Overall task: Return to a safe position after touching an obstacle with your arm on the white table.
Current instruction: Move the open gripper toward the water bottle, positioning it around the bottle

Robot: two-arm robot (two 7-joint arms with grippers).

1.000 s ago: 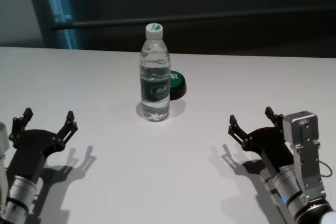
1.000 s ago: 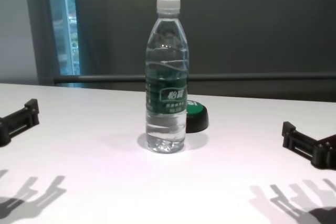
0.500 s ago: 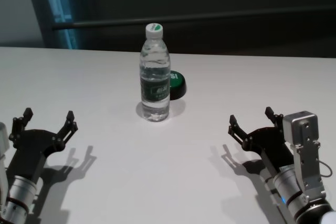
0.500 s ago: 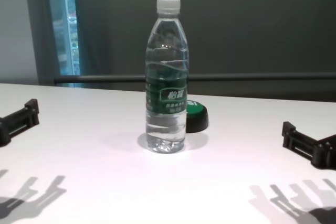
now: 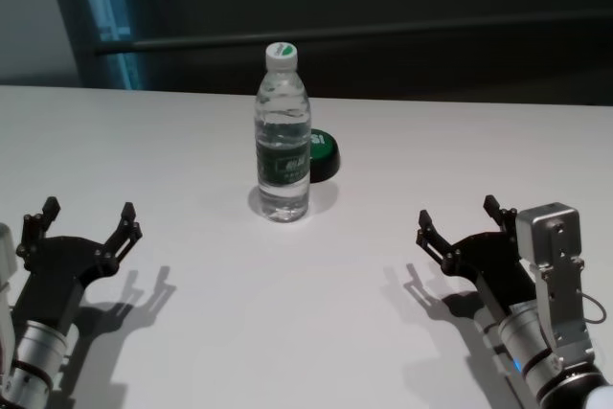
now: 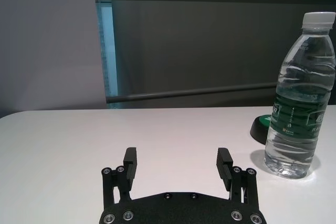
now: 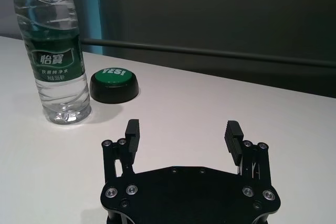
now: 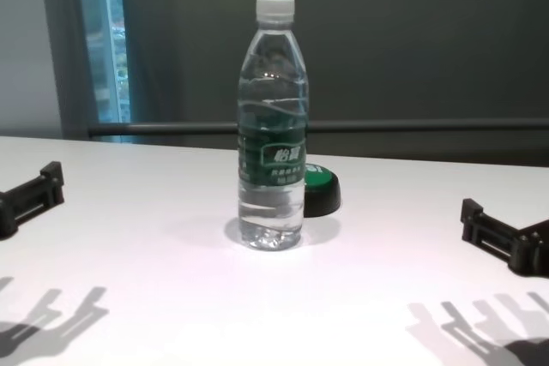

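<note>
The obstacle, a tall clear water bottle (image 5: 283, 136) with a white cap and dark green label, stands upright in the middle of the white table (image 5: 316, 332). It also shows in the chest view (image 8: 273, 135), left wrist view (image 6: 298, 103) and right wrist view (image 7: 55, 51). My left gripper (image 5: 83, 220) is open and empty at the near left, well apart from the bottle; it also shows in the left wrist view (image 6: 178, 162). My right gripper (image 5: 458, 220) is open and empty at the near right, also apart; it also shows in the right wrist view (image 7: 182, 133).
A black button with a green top (image 5: 321, 152) sits just behind and right of the bottle, nearly touching it; the right wrist view shows it (image 7: 114, 85) marked YES. A dark rail (image 5: 383, 31) and dark wall run behind the table's far edge.
</note>
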